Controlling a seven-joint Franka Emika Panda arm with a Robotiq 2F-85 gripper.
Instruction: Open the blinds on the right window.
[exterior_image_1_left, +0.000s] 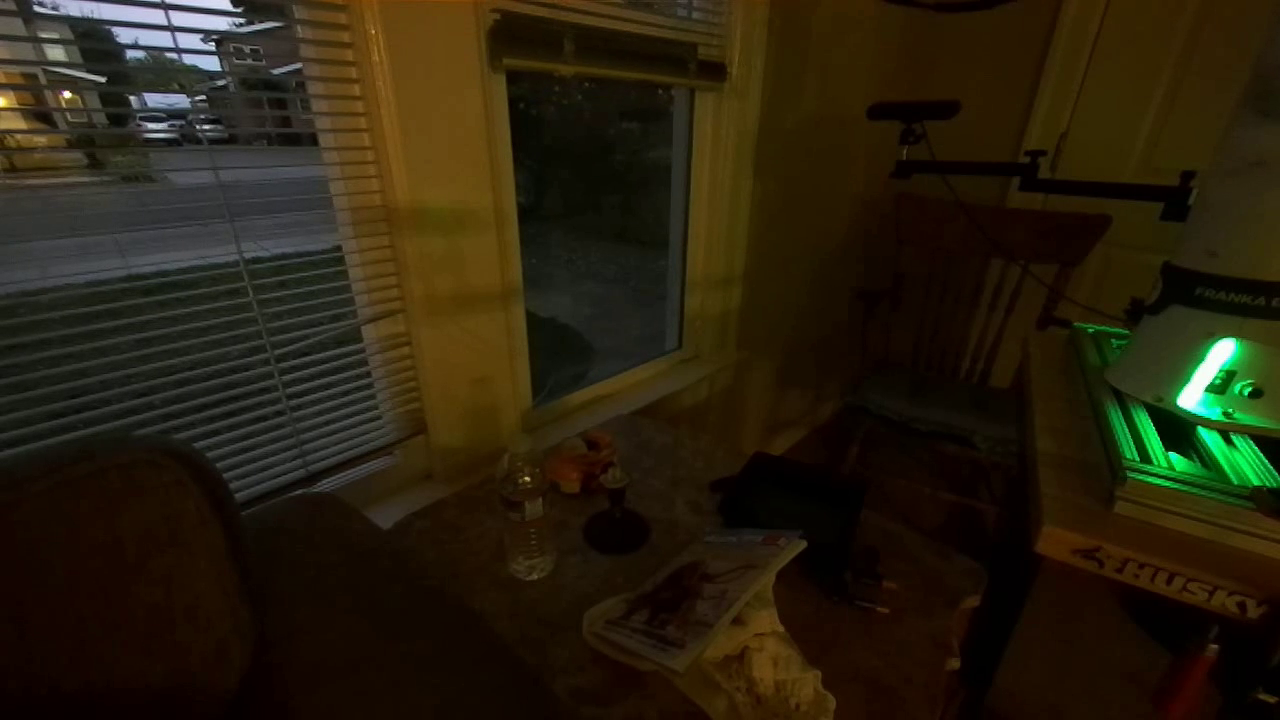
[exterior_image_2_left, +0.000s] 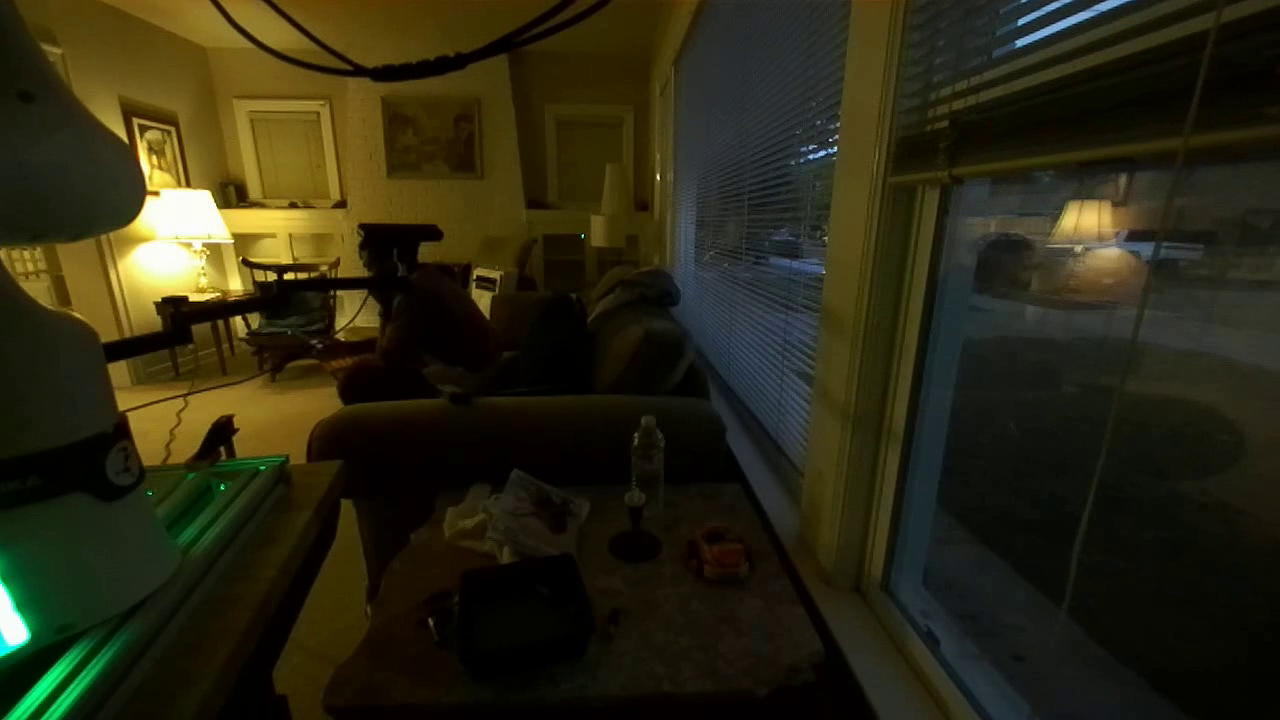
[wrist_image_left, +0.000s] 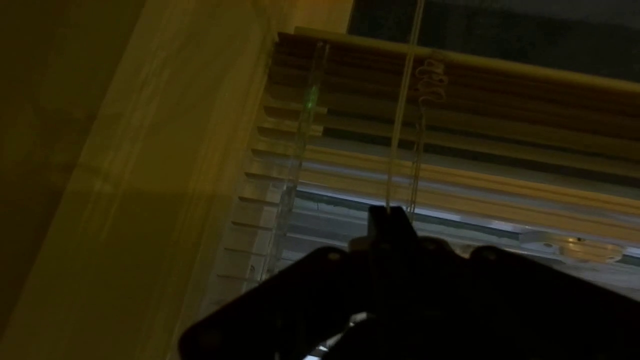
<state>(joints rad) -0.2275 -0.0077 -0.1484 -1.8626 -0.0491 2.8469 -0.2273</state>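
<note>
High across the right window (exterior_image_1_left: 600, 230), the blinds (exterior_image_1_left: 610, 50) hang gathered, with dark glass (exterior_image_2_left: 1080, 450) showing below the bottom rail (wrist_image_left: 500, 65) in both exterior views. Close up in the wrist view, where they appear upside down, the pale, thin slats (wrist_image_left: 500, 179) lie packed against that rail and, farther from it, stand apart in even strips with gaps between them. A clear rod (wrist_image_left: 291, 180) runs along one end, near the cream frame (wrist_image_left: 165, 200). Just in front of the slats, the gripper (wrist_image_left: 387, 212) has its jaws pressed together, pinching the thin pull cord (wrist_image_left: 401, 107) where it meets their tips. The arm (exterior_image_2_left: 65, 400) stands reaching upward: in both exterior views it rises from a green-lit base (exterior_image_1_left: 1200, 380) and passes out of sight, and in an exterior view a dark cable (exterior_image_2_left: 420, 70) sags across the top. Farther out, wide blinds (exterior_image_1_left: 200, 380) hang beyond a strip of cream wall (exterior_image_1_left: 450, 250), and a low table (exterior_image_2_left: 720, 650) beside the windows holds a bottle (exterior_image_2_left: 648, 470).
</note>
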